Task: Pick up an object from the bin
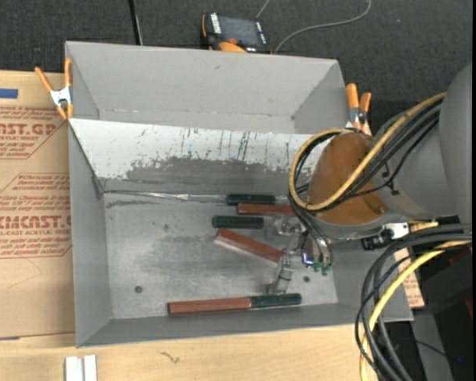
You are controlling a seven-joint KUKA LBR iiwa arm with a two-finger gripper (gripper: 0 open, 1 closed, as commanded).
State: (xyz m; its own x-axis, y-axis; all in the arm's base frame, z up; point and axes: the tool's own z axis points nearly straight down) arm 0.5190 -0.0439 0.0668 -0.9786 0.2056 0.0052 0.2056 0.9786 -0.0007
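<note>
My gripper (286, 270) hangs low in the right part of the bin, below the orange cover. Just left of it lies a red-brown flat bar (248, 246), slanted, its right end reaching under the gripper. Below the gripper, along the front wall, lies a long red-brown bar (209, 305) with a dark green end piece (275, 299). The gripper's tip stands just above that green end. A short dark green bar (238, 222) lies above the slanted bar.
Further back lie another dark green bar (250, 199) and a red-brown bar (261, 209), partly under the arm's cover. The arm and its cables fill the bin's right side. The bin's far left is bare metal floor.
</note>
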